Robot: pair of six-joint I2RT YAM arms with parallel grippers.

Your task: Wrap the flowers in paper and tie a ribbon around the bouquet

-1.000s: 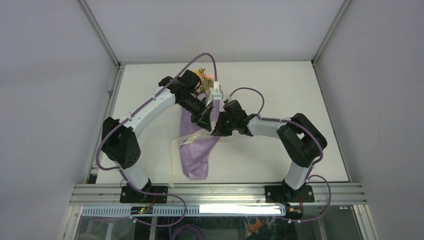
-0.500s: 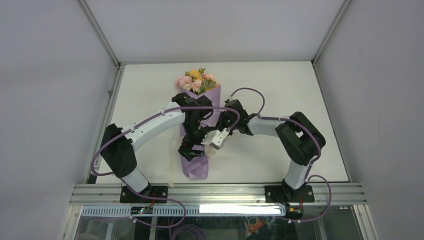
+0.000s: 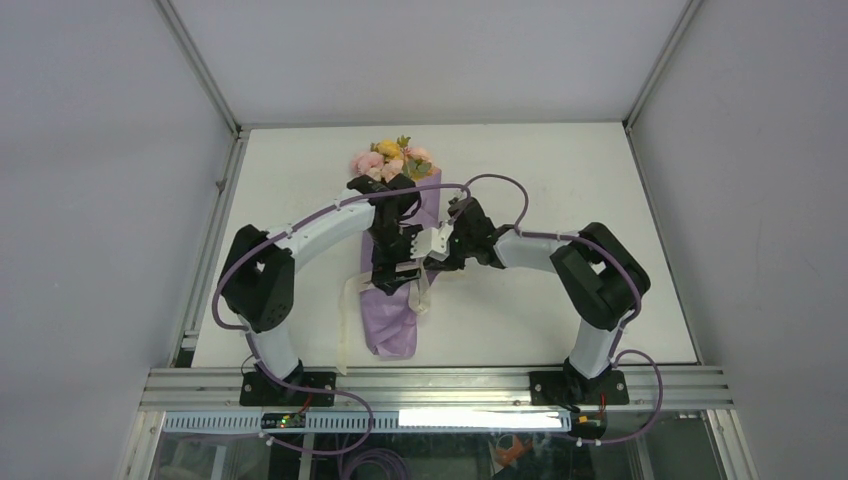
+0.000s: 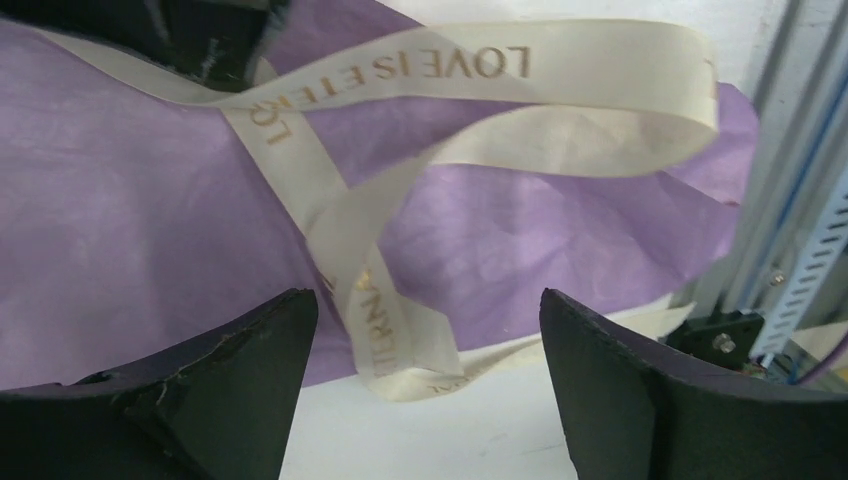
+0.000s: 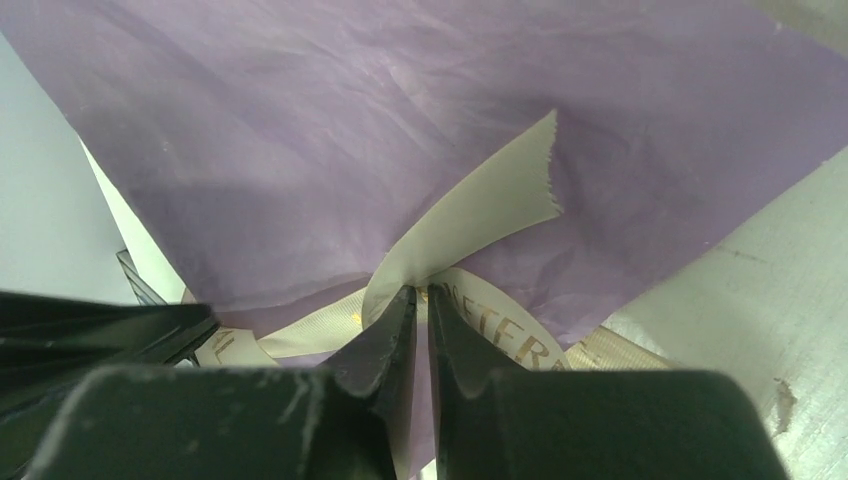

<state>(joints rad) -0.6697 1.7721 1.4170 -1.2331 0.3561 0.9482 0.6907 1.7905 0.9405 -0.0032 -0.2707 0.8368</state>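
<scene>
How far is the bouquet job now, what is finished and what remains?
Done: the paper is wrapped around the flowers. In hand: the right gripper pinches the ribbon, which crosses loosely over the paper; the left gripper is open above it. Left: pulling a tight knot, none shows yet.

Light: bright, even, diffuse. Shadows: faint, soft, on table (image 3: 560,170) beside paper (image 3: 392,325). Wrist views: ribbon (image 4: 335,220) lettering over paper legible; fingers (image 4: 200,400) dark, blurred.

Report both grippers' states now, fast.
left gripper: open, holding nothing.
right gripper: shut on the ribbon.
</scene>
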